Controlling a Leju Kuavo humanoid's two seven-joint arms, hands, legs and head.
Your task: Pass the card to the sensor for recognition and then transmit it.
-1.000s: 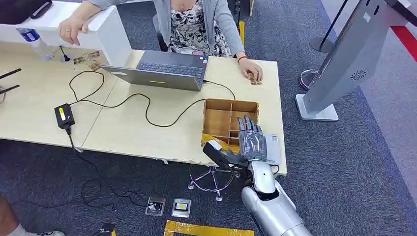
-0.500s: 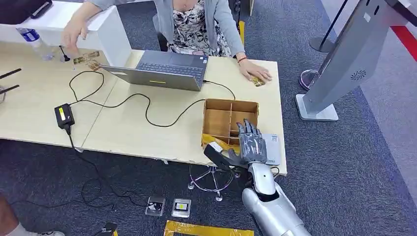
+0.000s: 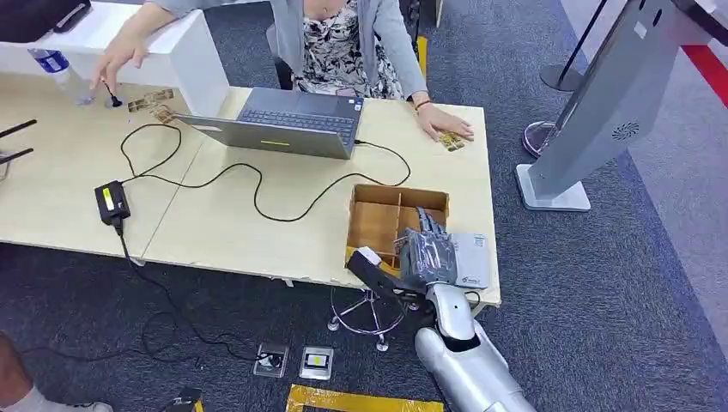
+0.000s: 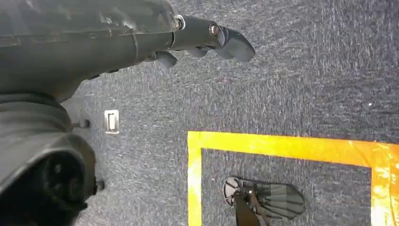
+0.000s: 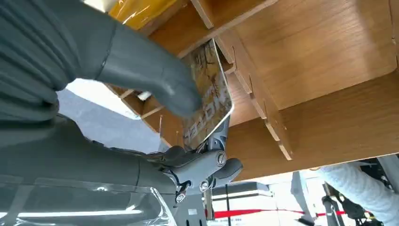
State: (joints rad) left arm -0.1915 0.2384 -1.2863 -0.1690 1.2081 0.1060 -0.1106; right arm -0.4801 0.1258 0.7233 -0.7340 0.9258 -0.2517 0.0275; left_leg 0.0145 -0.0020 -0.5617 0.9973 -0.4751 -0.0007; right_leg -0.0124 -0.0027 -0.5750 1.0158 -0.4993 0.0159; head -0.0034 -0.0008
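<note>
Since the earlier frame my right robot hand (image 3: 432, 255) has dropped lower over the wooden box (image 3: 378, 225), and the box itself has slid a little toward the near edge of the surface (image 3: 215, 223). One card (image 5: 207, 101), brown and gold with printed lettering, is pinched between my thick grey thumb (image 5: 155, 75) and my darker fingers (image 5: 211, 165); it sits tilted inside the box, just beside one of the thin wooden dividers (image 5: 254, 94). So my right robot hand is clamped on the card. One flat grey sensor pad (image 3: 470, 260) lies just beside the box, at the surface's near corner, partly under my hand.

My left robot hand (image 4: 207, 40) hangs over the dark carpet (image 4: 306, 84) with nothing in it, fingers curled in.

Farther out on the surface stand one open laptop (image 3: 288, 123), one black power adapter (image 3: 112, 202) with its cable, and one water bottle (image 3: 62, 73). One person in a grey cardigan (image 3: 343, 43) sits behind the surface, one hand (image 3: 446, 124) resting by a second card (image 3: 452, 142), the other hand (image 3: 116, 56) raised near the bottle. One tall grey kiosk (image 3: 601, 103) stands on the carpet at the right.
</note>
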